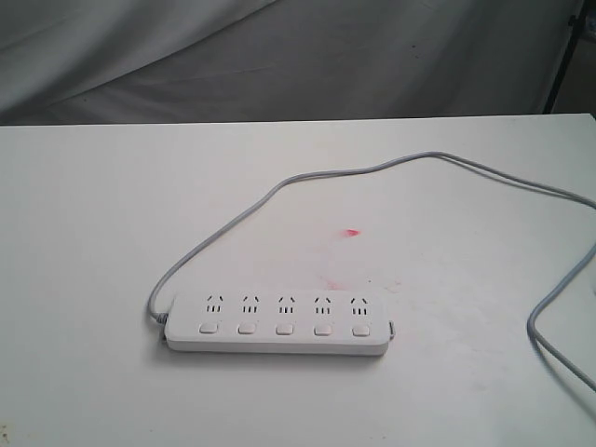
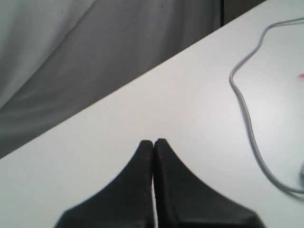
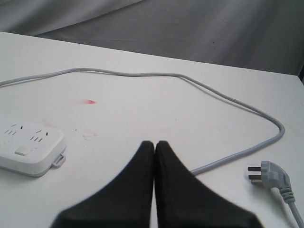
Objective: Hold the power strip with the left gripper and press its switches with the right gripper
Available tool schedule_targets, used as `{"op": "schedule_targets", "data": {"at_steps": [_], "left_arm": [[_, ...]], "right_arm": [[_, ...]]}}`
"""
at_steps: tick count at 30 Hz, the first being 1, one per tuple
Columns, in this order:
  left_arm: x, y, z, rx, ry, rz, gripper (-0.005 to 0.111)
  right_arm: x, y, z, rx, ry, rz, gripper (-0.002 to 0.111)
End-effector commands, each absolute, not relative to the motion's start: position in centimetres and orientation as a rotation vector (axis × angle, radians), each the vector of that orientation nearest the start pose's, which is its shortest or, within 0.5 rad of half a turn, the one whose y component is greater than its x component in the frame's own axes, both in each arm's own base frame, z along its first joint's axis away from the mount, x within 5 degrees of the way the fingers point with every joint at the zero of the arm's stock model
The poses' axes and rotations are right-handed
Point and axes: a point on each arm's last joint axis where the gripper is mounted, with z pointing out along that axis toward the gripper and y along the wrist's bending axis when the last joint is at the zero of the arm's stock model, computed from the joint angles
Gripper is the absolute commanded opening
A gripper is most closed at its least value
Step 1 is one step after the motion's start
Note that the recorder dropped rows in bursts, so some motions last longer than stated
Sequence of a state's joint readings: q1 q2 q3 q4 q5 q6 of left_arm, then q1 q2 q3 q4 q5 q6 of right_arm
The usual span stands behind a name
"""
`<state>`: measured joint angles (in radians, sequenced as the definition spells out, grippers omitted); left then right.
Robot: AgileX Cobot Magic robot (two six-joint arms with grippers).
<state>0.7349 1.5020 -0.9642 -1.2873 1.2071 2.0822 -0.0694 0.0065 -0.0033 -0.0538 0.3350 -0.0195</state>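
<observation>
We see the power strip (image 1: 277, 324) lying alone on the table (image 1: 84, 233), with our left gripper (image 2: 153, 141) and right gripper (image 3: 155, 142) both pinched closed and empty.

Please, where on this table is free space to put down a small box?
The widest bare patch is the left part of the table, between its left edge and the power strip with its grey cord. A bare band also lies in front of the strip. The right side is crowded: the cord runs there.
</observation>
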Motion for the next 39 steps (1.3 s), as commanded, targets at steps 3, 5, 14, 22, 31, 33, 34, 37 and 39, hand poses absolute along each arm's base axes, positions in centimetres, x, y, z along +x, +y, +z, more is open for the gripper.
{"op": "schedule_targets", "data": {"at_steps": [3, 5, 14, 22, 31, 33, 34, 37, 39], "left_arm": [[26.1, 13.2, 25.6, 0.82, 1.928, -0.357, 0.001], [26.3, 13.3, 25.0, 0.816, 1.94, -0.376, 0.001], [26.6, 13.7, 23.7, 0.806, 1.964, -0.416, 0.001], [26.7, 13.7, 23.5, 0.795, 1.964, -0.426, 0.001], [26.6, 13.7, 23.4, 0.812, 1.975, -0.426, 0.001], [26.6, 13.7, 23.4, 0.812, 1.975, -0.426, 0.001], [26.6, 13.7, 23.4, 0.812, 1.975, -0.426, 0.001], [26.5, 13.8, 23.3, 0.838, 1.988, -0.422, 0.001], [26.4, 13.8, 23.2, 0.864, 2.001, -0.42, 0.001]], "right_arm": [[5.4, -0.5, 18.3, 0.017, 1.816, -0.112, 0.0], [5.4, -0.5, 18.3, 0.017, 1.816, -0.112, 0.0], [5.4, -0.5, 18.3, 0.017, 1.816, -0.112, 0.0], [5.4, -0.5, 18.3, 0.017, 1.816, -0.112, 0.0], [5.4, -0.5, 18.3, 0.017, 1.816, -0.112, 0.0], [5.4, -0.5, 18.3, 0.017, 1.816, -0.112, 0.0], [5.4, -0.5, 18.3, 0.017, 1.816, -0.112, 0.0], [5.4, -0.5, 18.3, 0.017, 1.816, -0.112, 0.0], [5.4, -0.5, 18.3, 0.017, 1.816, -0.112, 0.0]]}}
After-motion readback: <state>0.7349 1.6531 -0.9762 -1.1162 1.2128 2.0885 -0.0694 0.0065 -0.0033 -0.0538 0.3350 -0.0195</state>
